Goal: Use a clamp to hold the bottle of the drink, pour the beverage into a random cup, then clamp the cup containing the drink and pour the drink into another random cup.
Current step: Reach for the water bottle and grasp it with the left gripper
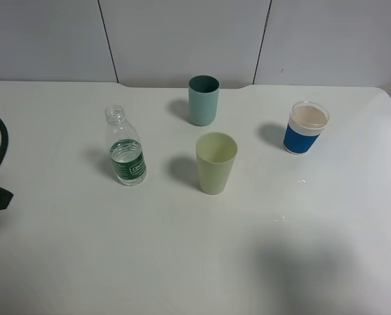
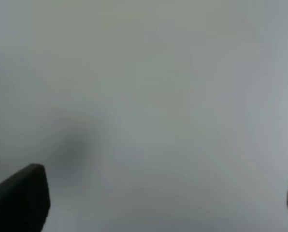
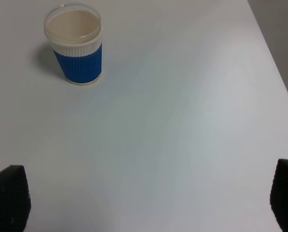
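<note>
The bottle (image 1: 125, 149) looks light, thin-walled, uncapped and part full, so grip its labelled middle gently. The left fingers (image 2: 19, 199) and right fingers (image 3: 8, 199) stand wide open, empty.

bottle (image 1: 126, 147): clear, green label, upright, left | yellow-green cup (image 1: 216, 163): upright, centre | blue-banded cup (image 1: 306, 127): upright, right
</note>
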`<state>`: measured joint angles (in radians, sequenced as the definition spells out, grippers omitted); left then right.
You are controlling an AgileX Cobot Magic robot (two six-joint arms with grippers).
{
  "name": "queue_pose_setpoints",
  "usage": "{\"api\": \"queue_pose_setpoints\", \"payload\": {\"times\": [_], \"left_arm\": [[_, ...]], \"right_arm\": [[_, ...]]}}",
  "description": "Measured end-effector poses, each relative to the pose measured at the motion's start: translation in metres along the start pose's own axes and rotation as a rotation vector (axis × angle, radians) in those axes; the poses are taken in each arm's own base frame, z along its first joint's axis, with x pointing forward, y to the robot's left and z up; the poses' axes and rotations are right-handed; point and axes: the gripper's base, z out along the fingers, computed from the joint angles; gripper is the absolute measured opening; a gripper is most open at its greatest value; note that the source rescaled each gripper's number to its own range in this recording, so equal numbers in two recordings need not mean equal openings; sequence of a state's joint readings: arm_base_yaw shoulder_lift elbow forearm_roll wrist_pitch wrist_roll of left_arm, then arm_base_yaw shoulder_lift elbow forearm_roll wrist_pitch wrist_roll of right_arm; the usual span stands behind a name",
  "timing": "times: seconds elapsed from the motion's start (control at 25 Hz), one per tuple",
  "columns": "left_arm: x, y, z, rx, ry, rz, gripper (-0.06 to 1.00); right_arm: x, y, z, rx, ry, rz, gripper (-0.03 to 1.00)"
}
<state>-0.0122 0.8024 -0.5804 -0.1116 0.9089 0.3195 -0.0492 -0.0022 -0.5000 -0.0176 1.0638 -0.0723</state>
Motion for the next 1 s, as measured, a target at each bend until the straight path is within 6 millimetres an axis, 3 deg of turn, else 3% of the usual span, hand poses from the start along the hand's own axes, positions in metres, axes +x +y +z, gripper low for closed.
{"api": "queue_pose_setpoints", "payload": {"times": [0.4,0.64,1.0], "left_arm": [[-0.001,-0.025,0.048,0.116,0.052,0.083,1.00],[0.012,-0.056,0.092,0.157,-0.086,0.127,1.00],[0.013,-0.073,0.114,0.176,-0.302,0.137,1.00]], "right_arm": [[0.000,0.000,0.000,0.000,0.000,0.000,1.00],[0.000,0.000,0.000,0.000,0.000,0.000,1.00],[0.000,0.000,0.000,0.000,0.000,0.000,1.00]]}}
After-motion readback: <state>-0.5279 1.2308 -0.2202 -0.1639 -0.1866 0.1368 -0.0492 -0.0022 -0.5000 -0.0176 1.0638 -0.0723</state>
